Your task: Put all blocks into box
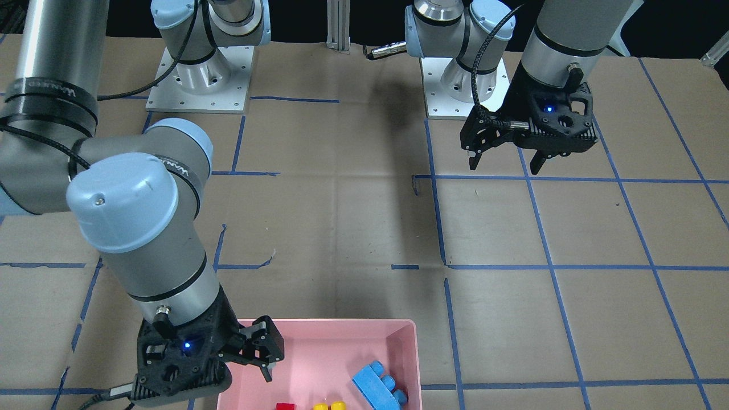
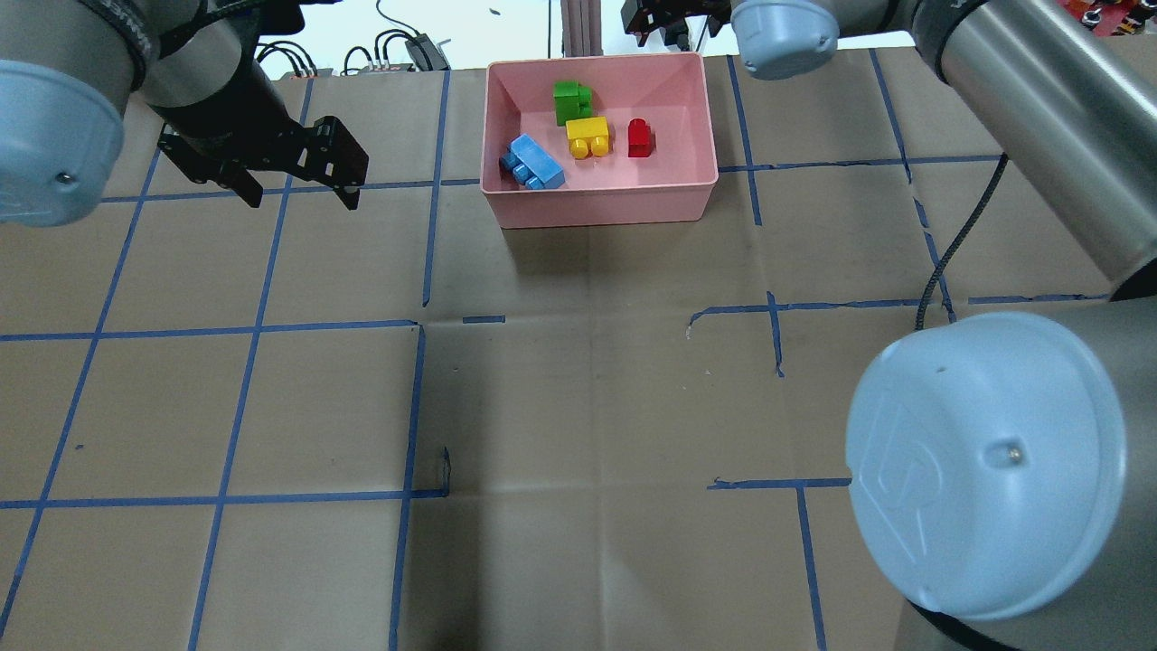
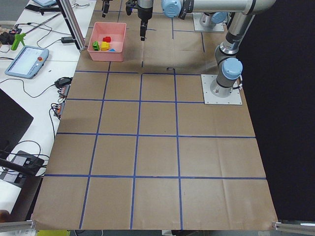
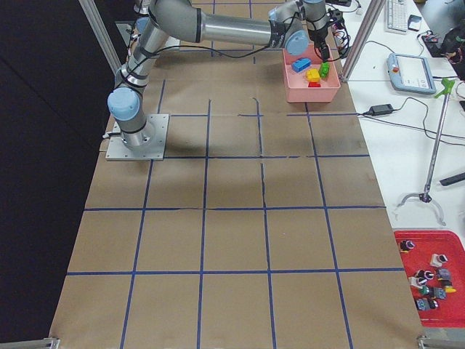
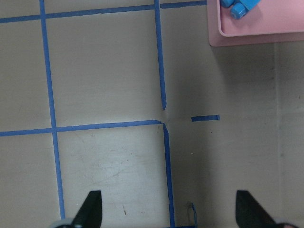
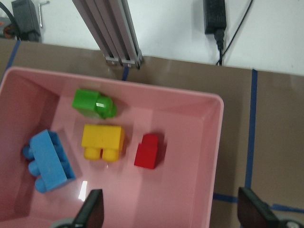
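The pink box (image 2: 601, 203) stands at the table's far edge, mid-table. Inside it lie the green block (image 2: 571, 99), the yellow block (image 2: 587, 137), the red block (image 2: 639, 137) and the light blue block (image 2: 533, 163), all apart from each other. The right wrist view shows them too: green (image 6: 93, 103), yellow (image 6: 103, 141), red (image 6: 148, 151), blue (image 6: 49, 160). My right gripper (image 6: 171, 218) is open and empty above the box's right part; in the front view it (image 1: 259, 364) hangs over the box rim (image 1: 342, 326). My left gripper (image 2: 298, 194) is open and empty over bare table left of the box.
An aluminium post (image 2: 578, 27) stands just behind the box. Beyond the table edge lies a white bench with cables and a power adapter (image 6: 213, 16). Blue tape lines grid the brown table. The arm bases (image 1: 199, 74) (image 1: 464, 80) sit at the robot's side.
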`<state>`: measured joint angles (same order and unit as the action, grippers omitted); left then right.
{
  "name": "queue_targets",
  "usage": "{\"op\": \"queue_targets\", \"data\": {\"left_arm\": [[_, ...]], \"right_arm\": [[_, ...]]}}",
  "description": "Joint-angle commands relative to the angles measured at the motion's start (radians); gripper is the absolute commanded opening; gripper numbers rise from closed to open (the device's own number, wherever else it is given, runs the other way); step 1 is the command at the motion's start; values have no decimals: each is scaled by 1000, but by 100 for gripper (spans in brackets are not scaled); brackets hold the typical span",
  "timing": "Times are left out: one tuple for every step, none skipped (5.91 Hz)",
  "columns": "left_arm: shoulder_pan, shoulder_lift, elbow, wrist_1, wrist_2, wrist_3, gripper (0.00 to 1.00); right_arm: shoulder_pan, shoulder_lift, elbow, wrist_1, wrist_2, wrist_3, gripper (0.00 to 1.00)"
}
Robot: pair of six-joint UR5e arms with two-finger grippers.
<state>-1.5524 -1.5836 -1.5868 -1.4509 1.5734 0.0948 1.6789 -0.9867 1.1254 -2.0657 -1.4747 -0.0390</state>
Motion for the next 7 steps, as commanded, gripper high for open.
{"op": "queue_targets", "data": {"left_arm": [[0,1,-1,0,-3,0,100],[0,-1,-1,0,-3,0,100],[0,-1,-1,1,-4,0,100],[0,-1,-1,0,-4,0,100],[0,-1,-1,0,-4,0,100],[0,-1,-1,1,-4,0,100],[0,-1,-1,1,-4,0,100]], "right_arm": [[-15,-152,5,401,-4,-1,100],[-13,-250,22,543,-6,1,100],[-11,-350,84,602,-7,4,100],[-13,-472,244,592,-9,5,100],[-13,-575,413,570,-18,7,100],[-18,-628,501,444,-45,1,100],[-19,-633,514,417,-102,1,100]]}}
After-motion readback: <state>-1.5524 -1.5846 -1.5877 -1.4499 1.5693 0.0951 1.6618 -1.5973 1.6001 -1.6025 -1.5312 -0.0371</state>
